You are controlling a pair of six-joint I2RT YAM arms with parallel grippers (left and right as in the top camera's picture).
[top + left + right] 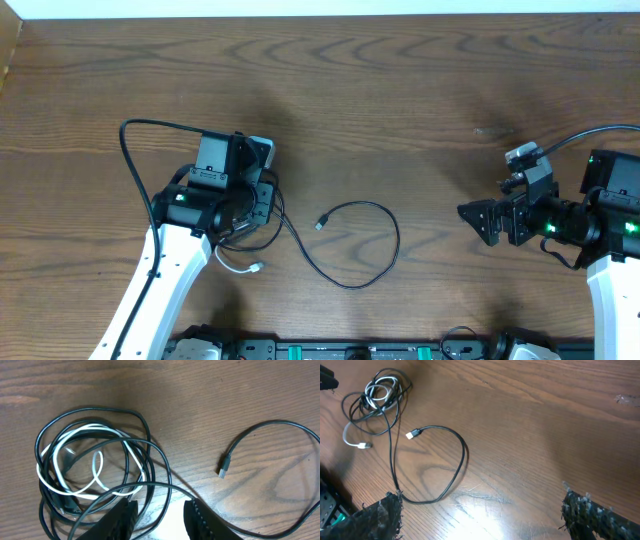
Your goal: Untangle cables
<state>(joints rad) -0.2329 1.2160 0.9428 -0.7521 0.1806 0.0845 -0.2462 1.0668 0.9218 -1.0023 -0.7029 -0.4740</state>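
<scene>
tangle (377, 390): black cable (465, 455) & white cable (364, 445) coiled together on table (400, 80), right under left gripper (161, 506). left fingers partly spread, pinching nothing; a black strand runs just beside one tip. black's free end loops out right of tangle in overhead, plug (223, 470) lying bare. white's plug pokes out of tangle's near side. right gripper (481, 500) well right of tangle, spread wide, empty.

Left gripper (245, 195) over the cable tangle (92, 470), table's (350, 80) left; loose loop (397, 238) trails right of it. Right gripper (480, 222) well apart, far right.
</scene>
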